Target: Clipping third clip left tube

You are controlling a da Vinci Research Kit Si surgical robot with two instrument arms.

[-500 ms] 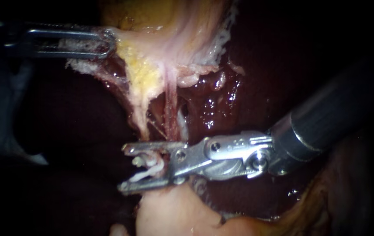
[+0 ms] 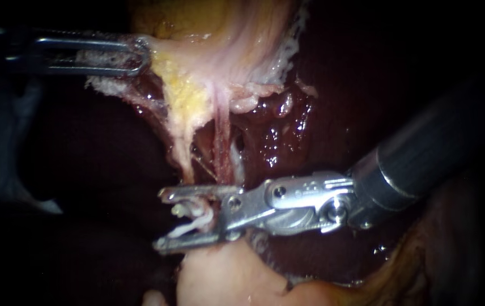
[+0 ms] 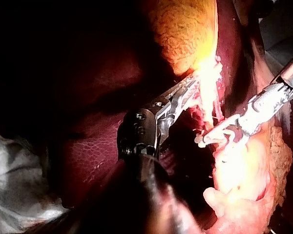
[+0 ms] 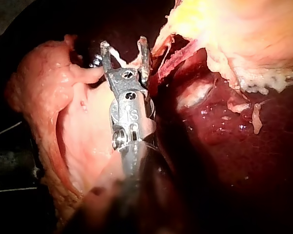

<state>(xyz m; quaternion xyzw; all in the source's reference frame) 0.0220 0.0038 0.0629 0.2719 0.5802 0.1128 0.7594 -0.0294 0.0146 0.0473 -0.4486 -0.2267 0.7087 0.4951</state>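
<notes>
My right instrument [image 2: 161,219] comes in from the right, its two jaws open around a thin tube [image 2: 184,165] that runs down from the yellow-pink gallbladder tissue [image 2: 197,85]. White clip material [image 2: 188,222] sits on the tube in the gap between the jaws. The right wrist view shows the same open jaws [image 4: 123,44] with white strands across their tips. My left instrument [image 2: 140,55] reaches in from the upper left, shut on the edge of the gallbladder tissue and holding it taut; its jaws [image 3: 188,90] show the same hold in the left wrist view.
Dark red liver [image 2: 288,130] lies behind and to the right of the tubes. A second pink strand [image 2: 221,141] runs beside the tube. A pale pink tissue lump [image 2: 225,277] sits just under the right instrument's jaws.
</notes>
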